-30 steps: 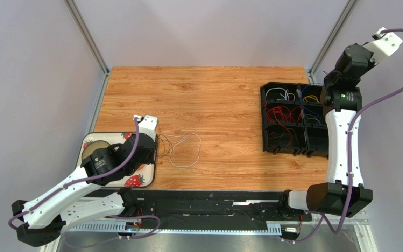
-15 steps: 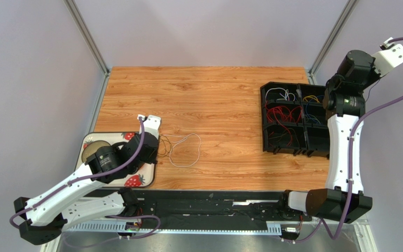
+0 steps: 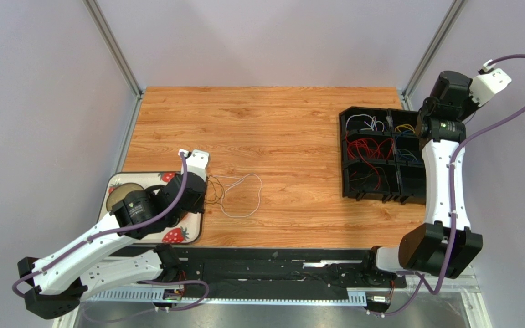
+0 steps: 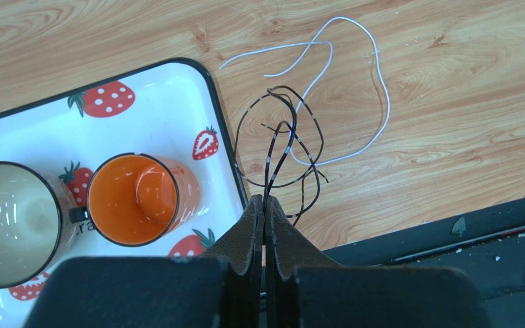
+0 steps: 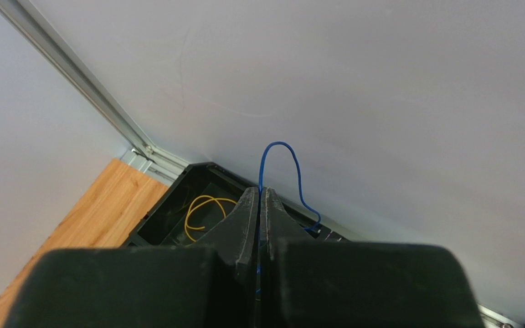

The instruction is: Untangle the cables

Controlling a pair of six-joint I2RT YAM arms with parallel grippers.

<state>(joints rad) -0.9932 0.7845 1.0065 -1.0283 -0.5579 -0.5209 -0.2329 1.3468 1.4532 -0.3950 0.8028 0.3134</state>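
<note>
Right wrist view: right end effector [image 5: 259, 193], clamped on a blue cable [image 5: 292, 162], has shifted slightly above the bin [image 5: 173, 199]. Left end effector [image 4: 264, 201] stays pinching the dark cable [image 4: 283, 128], well left of the bin. Separation appears under way.

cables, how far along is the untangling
Done: red cables and a yellow cable lie in compartments of the bin. In hand: the right gripper is shut on a blue cable above the bin; the left gripper is shut on the dark cable. Left: the dark cable crosses the white cable.
</note>
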